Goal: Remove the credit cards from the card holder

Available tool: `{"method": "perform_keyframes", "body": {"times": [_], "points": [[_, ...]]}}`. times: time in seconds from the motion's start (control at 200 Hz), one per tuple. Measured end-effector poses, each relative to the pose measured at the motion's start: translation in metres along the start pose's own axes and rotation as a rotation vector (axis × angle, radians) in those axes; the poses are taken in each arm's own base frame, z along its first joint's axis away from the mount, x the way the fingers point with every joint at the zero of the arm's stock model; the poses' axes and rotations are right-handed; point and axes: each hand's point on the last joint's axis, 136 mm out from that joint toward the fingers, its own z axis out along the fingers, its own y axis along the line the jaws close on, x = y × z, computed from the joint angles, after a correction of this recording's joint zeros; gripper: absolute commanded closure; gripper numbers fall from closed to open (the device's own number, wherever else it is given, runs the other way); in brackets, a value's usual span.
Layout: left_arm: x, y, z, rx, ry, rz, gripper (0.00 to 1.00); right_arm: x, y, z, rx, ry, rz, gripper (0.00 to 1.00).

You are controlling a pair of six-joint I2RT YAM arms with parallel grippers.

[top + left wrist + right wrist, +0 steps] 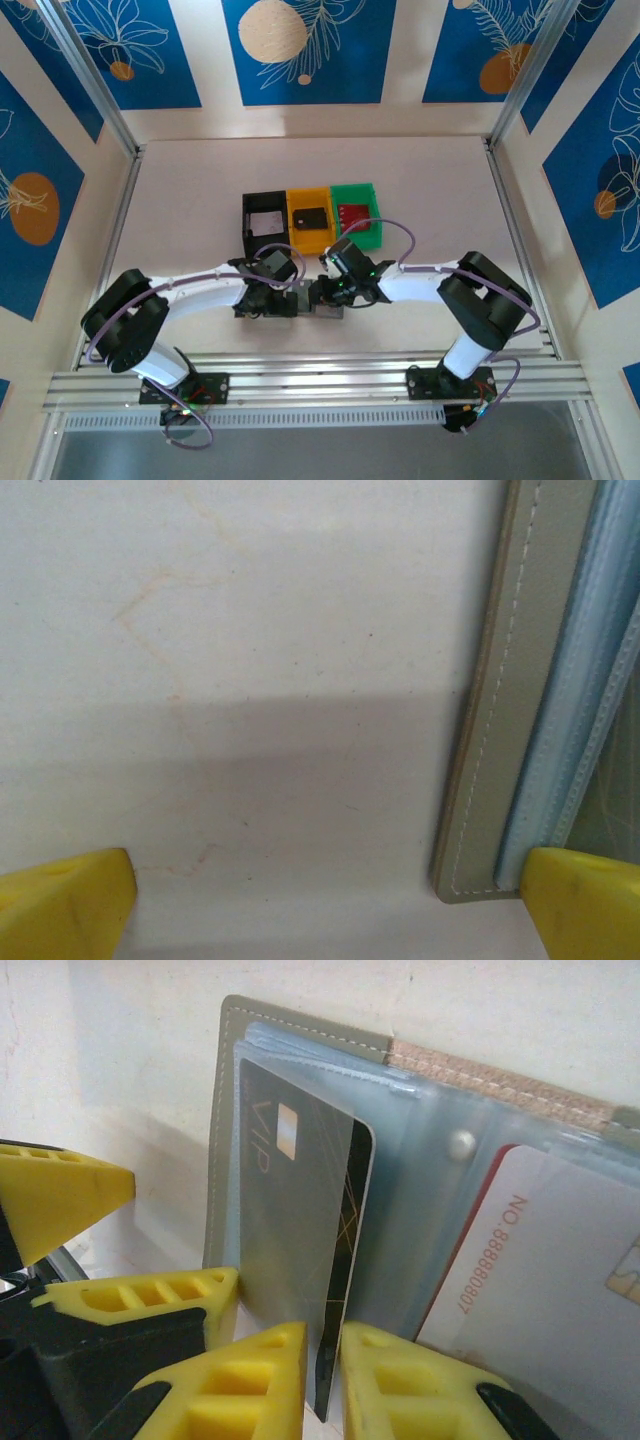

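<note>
The card holder (300, 1035) lies open on the table, grey outside with pale clear sleeves inside. A dark VIP credit card (300, 1210) stands on edge, part way out of a sleeve. My right gripper (325, 1380) has its jaws a narrow way apart, with that card's lower edge between them. A white credit card (540, 1260) with a red rim sits in the sleeve to the right. My left gripper (325, 910) is wide open and low over the table, its right finger (585, 905) at the holder's stitched grey edge (500, 730).
Black (264, 222), yellow (309, 222) and green (356, 218) bins stand in a row just beyond the grippers, each with a card in it. Both arms meet at the table's near middle. The left gripper's yellow fingers (140, 1295) crowd the right wrist view's left side.
</note>
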Motion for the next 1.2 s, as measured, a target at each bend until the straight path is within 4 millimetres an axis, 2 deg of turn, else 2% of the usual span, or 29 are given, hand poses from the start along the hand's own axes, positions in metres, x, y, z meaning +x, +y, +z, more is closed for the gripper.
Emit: {"method": "perform_keyframes", "body": {"times": [0.5, 0.7, 1.055, 1.2], "points": [[-0.001, -0.001, -0.001, -0.003, 0.004, 0.0, 0.0, -0.001, 0.003, -0.002, -0.015, -0.011, -0.013, 0.92], [-0.001, -0.001, -0.001, -0.007, 0.009, 0.001, 0.0, -0.002, 0.005, -0.004, -0.019, -0.016, -0.023, 0.98], [-0.001, -0.002, -0.002, -0.008, 0.012, 0.001, 0.0, -0.002, 0.002, -0.011, -0.017, -0.026, -0.031, 1.0], [-0.001, -0.002, -0.001, -0.009, 0.014, 0.001, 0.0, -0.002, -0.002, -0.012, -0.015, -0.026, -0.023, 0.97]]}}
